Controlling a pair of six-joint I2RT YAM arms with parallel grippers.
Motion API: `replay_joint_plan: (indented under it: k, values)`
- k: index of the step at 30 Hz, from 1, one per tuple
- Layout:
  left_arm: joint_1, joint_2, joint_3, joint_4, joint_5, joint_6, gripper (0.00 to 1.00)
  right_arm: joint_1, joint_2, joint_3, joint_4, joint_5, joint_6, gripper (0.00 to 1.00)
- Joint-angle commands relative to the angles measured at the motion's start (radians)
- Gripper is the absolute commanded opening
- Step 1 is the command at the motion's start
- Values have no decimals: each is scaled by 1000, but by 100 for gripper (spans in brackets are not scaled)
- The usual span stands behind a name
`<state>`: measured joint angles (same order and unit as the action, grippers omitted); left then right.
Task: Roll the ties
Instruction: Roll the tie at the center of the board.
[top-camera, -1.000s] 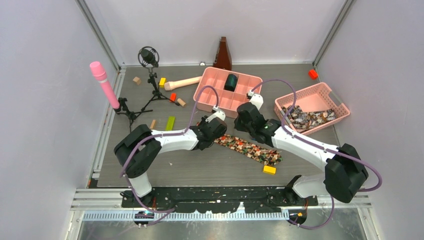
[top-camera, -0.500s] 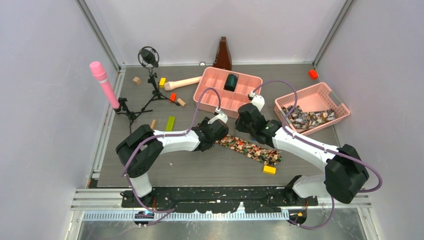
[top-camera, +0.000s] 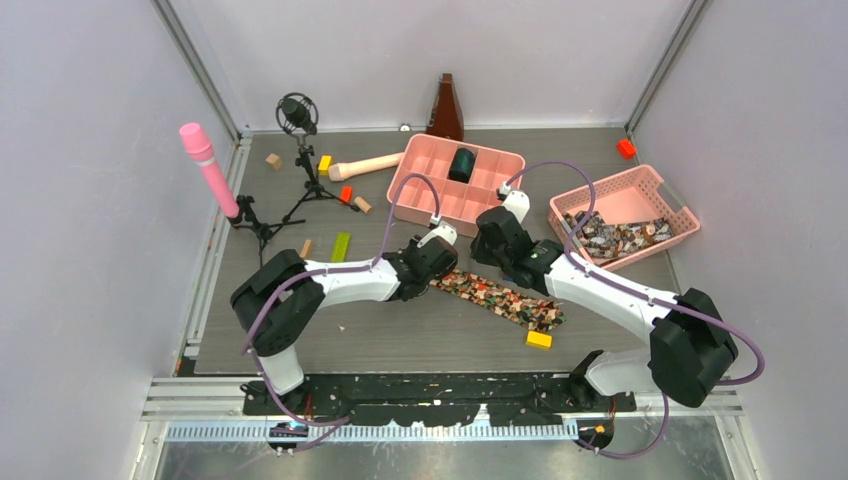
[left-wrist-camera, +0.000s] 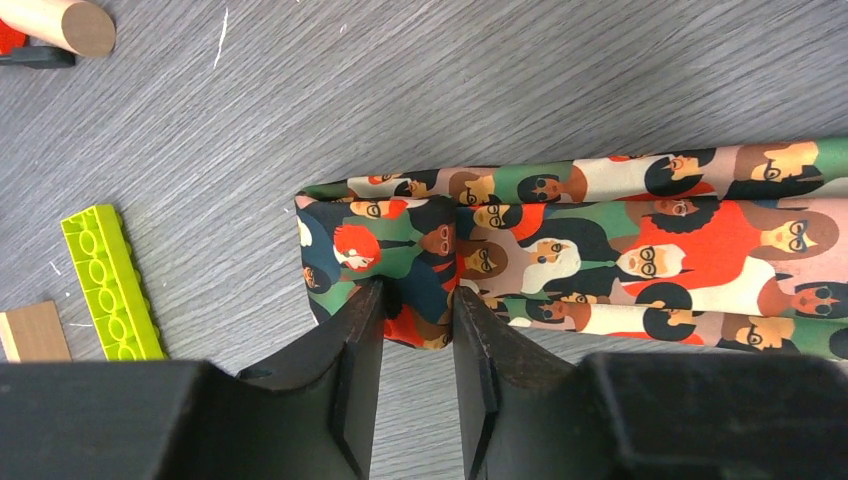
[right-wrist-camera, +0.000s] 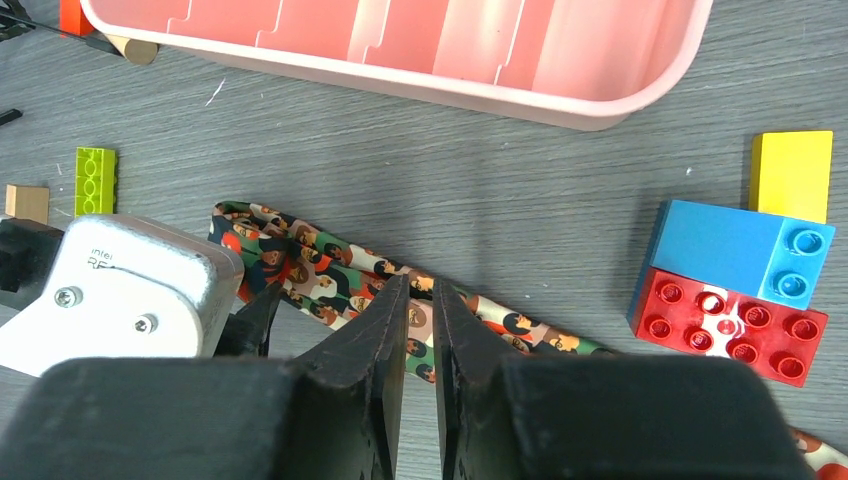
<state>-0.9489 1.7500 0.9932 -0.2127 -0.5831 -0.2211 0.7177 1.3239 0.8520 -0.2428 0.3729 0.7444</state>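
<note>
Rolling barely begun. Left gripper (left-wrist-camera: 418, 335) pinched the folded end of the tie (left-wrist-camera: 640, 250). Right gripper (right-wrist-camera: 420, 320) sat nearly closed over the strip, hold unclear. Next, probably: turn that end over tightly.

The left white-shelled arm (top-camera: 345, 282) and the right white-shelled arm (top-camera: 600, 292) pair smooth white links with bulky black joints, each trailed by a looping purple cable (top-camera: 548, 162). The left matte-black pincer (left-wrist-camera: 415, 300) has slim, tapering fingers. A silver wrist-camera housing (right-wrist-camera: 130, 290) bears two screws and faint "intel" lettering.
</note>
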Motion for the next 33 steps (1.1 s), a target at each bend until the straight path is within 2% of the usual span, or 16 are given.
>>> replay_joint_plan:
  k: [1,3,9,12,14,22,28,33]
  values:
    - [-5,-20,8,-17,91,-49,31,-3,-24,4,16,10,16,22]
    - [-4,-27,7,-19,93,-49,34,-3,-22,6,17,5,14,22]
    - [12,-64,12,-38,92,-49,48,-4,-7,30,10,-6,-2,23]
    - [20,-95,10,-43,91,-47,56,-9,4,50,7,-23,-17,25]
    - [23,-115,13,-50,92,-45,58,-15,12,63,7,-36,-26,29]
    - [38,-217,-6,-47,102,-39,61,-48,37,102,17,-83,-83,50]
    - [67,-282,-61,-10,132,-61,60,-64,74,141,27,-148,-145,55]
    - [113,-349,-89,4,166,-97,51,-64,94,161,65,-246,-193,54]
